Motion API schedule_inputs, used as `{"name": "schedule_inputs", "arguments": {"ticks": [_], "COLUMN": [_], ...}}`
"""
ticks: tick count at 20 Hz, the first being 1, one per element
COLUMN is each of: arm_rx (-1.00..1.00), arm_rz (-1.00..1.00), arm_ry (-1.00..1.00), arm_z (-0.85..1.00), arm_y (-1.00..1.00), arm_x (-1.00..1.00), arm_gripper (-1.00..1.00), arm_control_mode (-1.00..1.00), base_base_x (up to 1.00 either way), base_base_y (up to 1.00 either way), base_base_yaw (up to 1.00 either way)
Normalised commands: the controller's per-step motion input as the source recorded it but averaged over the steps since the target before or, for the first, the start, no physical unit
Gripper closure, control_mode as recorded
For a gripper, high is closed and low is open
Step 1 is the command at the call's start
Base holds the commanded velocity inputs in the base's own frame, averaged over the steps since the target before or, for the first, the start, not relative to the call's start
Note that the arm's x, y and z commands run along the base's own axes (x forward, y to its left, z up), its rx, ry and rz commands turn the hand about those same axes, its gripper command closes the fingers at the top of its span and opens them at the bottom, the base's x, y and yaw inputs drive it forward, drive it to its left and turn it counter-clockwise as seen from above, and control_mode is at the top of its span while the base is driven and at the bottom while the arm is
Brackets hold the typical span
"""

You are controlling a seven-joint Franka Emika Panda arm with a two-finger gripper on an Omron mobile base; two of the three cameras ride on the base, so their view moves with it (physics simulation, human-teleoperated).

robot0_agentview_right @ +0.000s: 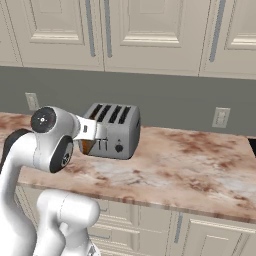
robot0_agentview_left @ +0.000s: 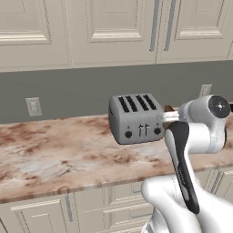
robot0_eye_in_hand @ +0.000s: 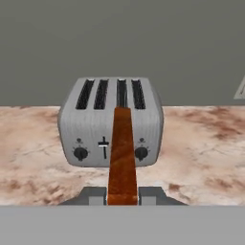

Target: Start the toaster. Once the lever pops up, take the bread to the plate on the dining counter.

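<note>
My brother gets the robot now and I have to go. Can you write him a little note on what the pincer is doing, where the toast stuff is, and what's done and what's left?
Pincer: shut on the bread, held edge-on in front of the hand.
Toaster: on the marble worktop by the grey wall, facing the arm, slots look empty. The bread is out of it and held clear, in front of its face.
Done: bread taken out and gripped. Whether the toasting ran cannot be told from here.
Left: find the plate on the dining counter, carry the bread there and set it down on the plate.
</note>
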Motion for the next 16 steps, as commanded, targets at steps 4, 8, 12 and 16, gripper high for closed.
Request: {"name": "schedule_inputs", "arguments": {"ticks": [4,8,12,16], "arm_rx": [0.0,0.0,0.0,0.0], "arm_rz": [0.0,0.0,0.0,0.0], "arm_ry": [0.0,0.0,0.0,0.0], "arm_z": [-0.01,0.0,0.0,0.0], "arm_y": [0.11,0.01,0.0,0.0], "arm_x": [-0.14,-0.09,-0.09,0.0], "arm_gripper": [1.0,1.0,1.0,1.0], "arm_control_mode": [-1.0,-1.0,-1.0,1.0], "base_base_x": [0.0,0.0,0.0,-0.45], "base_base_y": [0.0,0.0,0.0,-0.12], "base_base_yaw": [0.0,0.0,0.0,0.0]}}
